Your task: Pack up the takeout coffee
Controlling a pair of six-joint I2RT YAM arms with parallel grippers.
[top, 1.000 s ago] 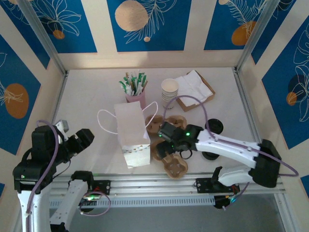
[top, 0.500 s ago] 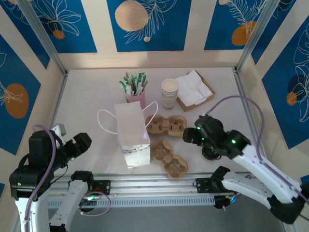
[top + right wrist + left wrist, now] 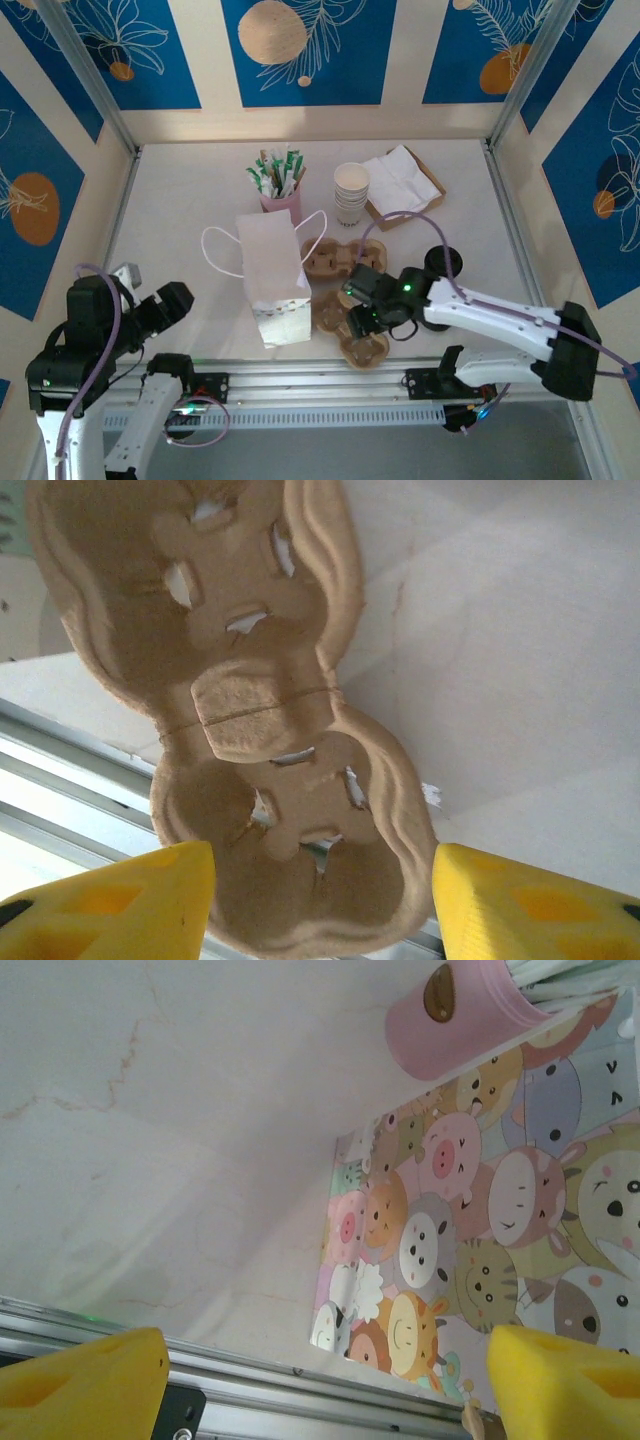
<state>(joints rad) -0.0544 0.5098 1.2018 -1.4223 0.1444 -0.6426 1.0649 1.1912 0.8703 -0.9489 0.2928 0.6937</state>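
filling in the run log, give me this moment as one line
right hand: open, straddling near cup carrier | left hand: open, empty, facing paper bag | status: carrier not yet gripped

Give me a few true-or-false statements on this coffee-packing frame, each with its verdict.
1. The right gripper hovers over the near cup carrier with its fingers apart. True.
2. The left gripper grips the paper bag. False: it is open and empty, left of the bag and apart from it.
3. The pink cup holds green-and-white sticks. True.
4. Both carriers hold paper cups. False: the near cup carrier and the far carrier are empty; the cups stand stacked beside the napkin tray.
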